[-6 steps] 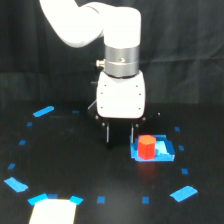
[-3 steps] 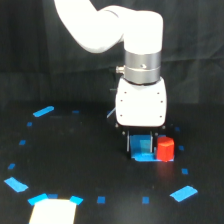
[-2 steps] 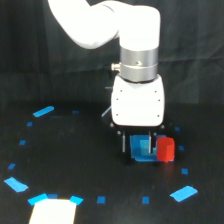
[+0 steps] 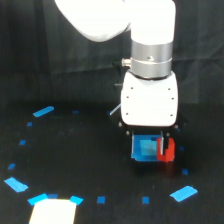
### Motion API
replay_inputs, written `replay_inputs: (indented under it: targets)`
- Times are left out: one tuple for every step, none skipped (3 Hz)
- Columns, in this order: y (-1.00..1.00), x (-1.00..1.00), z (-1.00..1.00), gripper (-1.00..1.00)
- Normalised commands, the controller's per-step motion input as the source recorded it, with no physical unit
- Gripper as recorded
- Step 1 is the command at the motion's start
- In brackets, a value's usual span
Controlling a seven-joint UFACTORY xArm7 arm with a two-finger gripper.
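The gripper hangs low over a blue tray on the dark surface, its fingers visible under the white wrist housing and set fairly wide apart. A red block sits at the tray's right edge, touching one dark finger, and blue tape marks ring the surface.

From my seat, the arm's gripper hangs directly over the square tray, which sits on the table. A small block stands at the tray's edge on the exterior view's right, touching or just beside one finger. Tape markers ring the tray: some behind it to the exterior view's left, more in front. A pale pad lies well in front of the tray, toward the exterior view's left.
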Motion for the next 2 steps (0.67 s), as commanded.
replay_inputs:
  targets:
    - [-0.55,0.54,1.0,0.02]
    - [-0.02,0.12,1.0,-1.0]
